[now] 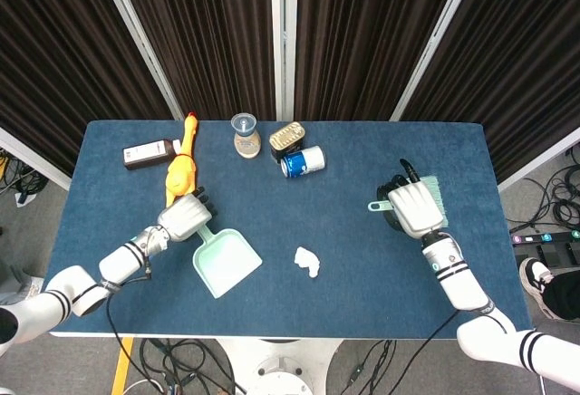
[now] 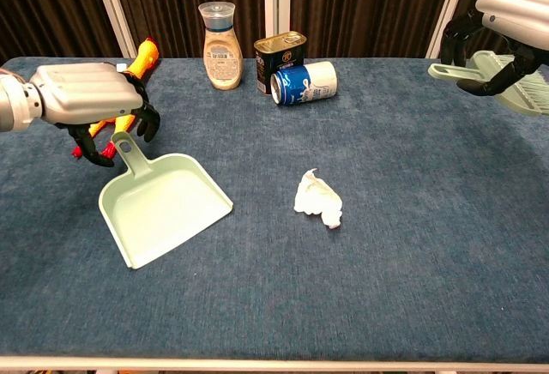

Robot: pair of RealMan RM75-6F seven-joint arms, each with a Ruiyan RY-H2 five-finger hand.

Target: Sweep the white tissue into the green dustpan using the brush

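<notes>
The crumpled white tissue (image 1: 307, 261) (image 2: 317, 200) lies near the table's middle front. To its left is the pale green dustpan (image 1: 227, 264) (image 2: 163, 207), flat on the cloth with its handle pointing back and slightly left. My left hand (image 1: 186, 216) (image 2: 86, 93) hovers over that handle, dark fingers arched on either side of it with a gap showing. At the right edge my right hand (image 1: 412, 209) (image 2: 515, 5) holds the green brush (image 1: 433, 191) (image 2: 455, 69), fingers curled round its handle, which sticks out to the left.
A yellow rubber chicken (image 1: 181, 168) (image 2: 129, 82) lies just behind my left hand. Along the back stand a small bottle (image 1: 245, 135), a tin (image 1: 286, 135) and a blue can on its side (image 1: 304, 161). A dark bottle lies far left.
</notes>
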